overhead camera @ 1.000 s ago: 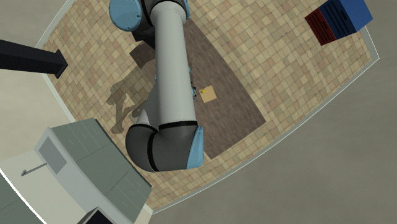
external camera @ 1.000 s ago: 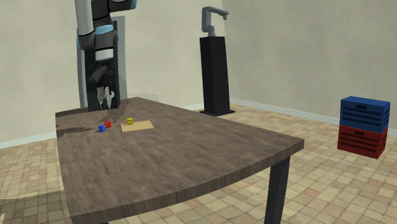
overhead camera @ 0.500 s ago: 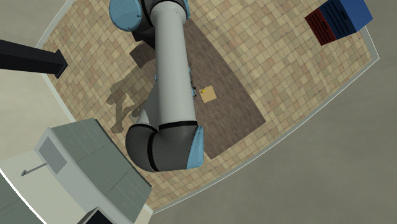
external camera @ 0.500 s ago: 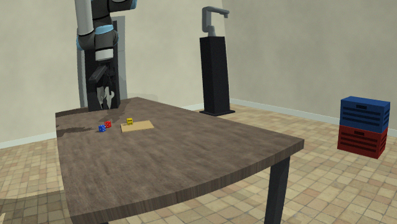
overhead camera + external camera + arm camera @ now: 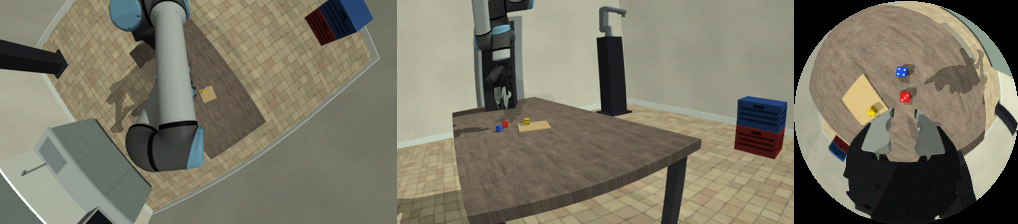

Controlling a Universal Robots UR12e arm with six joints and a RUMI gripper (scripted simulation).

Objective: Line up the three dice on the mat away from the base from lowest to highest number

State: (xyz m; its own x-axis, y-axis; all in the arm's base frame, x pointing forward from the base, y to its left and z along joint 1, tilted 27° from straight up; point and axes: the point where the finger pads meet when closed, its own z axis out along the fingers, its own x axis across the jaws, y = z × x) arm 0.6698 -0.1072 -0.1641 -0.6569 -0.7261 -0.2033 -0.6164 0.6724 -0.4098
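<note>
Small yellow cube die [image 5: 203,91] [image 5: 527,121] [image 5: 872,111] on square tan mat [image 5: 210,95] [image 5: 537,126] [image 5: 861,97], near its edge. Small red [image 5: 504,124] [image 5: 905,97] and blue cube dice [image 5: 499,128] [image 5: 901,72] on brown wooden worktop [image 5: 235,108] [image 5: 570,148] [image 5: 849,50], off mat. Grey metal jaws above worktop, partly apart, clamped on nothing.

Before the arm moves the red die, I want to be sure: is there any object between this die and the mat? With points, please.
Nothing visible stands between the red die [image 5: 504,124] [image 5: 904,97] and the mat [image 5: 209,95] [image 5: 536,126] [image 5: 861,98]. The blue die [image 5: 499,128] [image 5: 901,72] is off to one side; the yellow die [image 5: 203,91] [image 5: 527,121] [image 5: 872,111] already occupies part of the mat.
</note>
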